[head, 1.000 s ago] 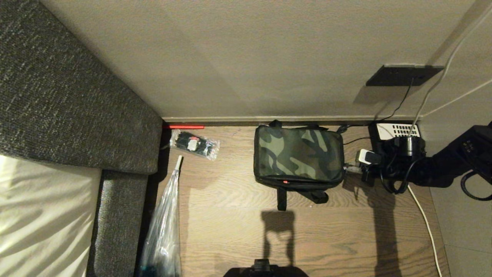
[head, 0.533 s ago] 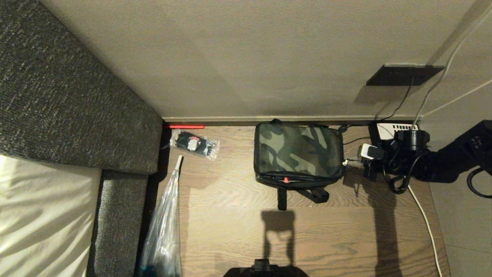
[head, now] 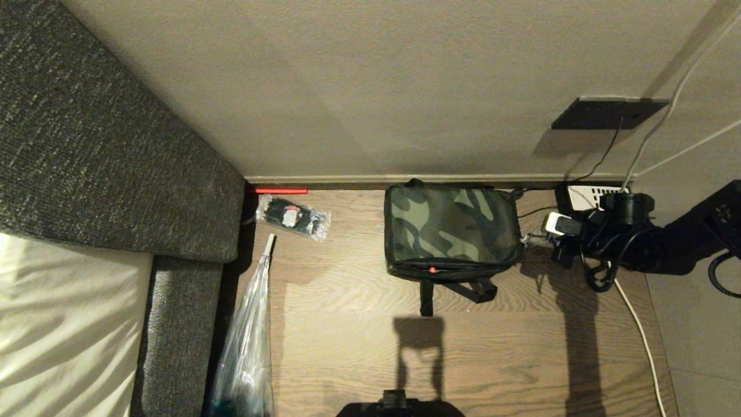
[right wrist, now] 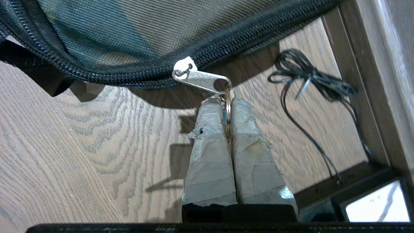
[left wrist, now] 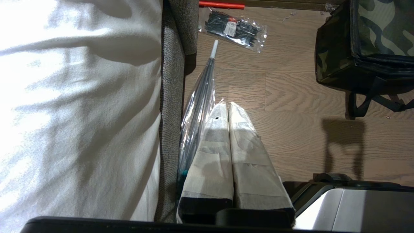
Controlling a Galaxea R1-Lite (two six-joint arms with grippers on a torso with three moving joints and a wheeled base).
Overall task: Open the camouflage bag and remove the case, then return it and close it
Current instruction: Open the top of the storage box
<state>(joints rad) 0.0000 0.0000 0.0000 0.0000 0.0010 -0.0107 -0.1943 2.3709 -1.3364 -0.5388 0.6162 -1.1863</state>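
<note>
the right gripper, its 2 tape-wrapped fingers pressed together, pinches the thin metal ring that hangs from the silver zipper pull of the boxy green-and-black camouflage bag. the pull sits on the black zipper track running round the edge of the lid, and the ring stands edge-on between the fingertips. in the head view this gripper is at the bag's right side, with the black right arm reaching in from the right edge. the bag stands closed on the wood-grain floor, its back against the wall's baseboard, black straps trailing from its near side. the case is not visible. a black telephone with a white keypad panel sits behind the gripper, near a tangle of black cord. well to the left lie a small clear packet of black items and a clear folded umbrella beside the grey fabric bed frame. the left gripper, fingers shut together, hangs parked over the umbrella
</note>
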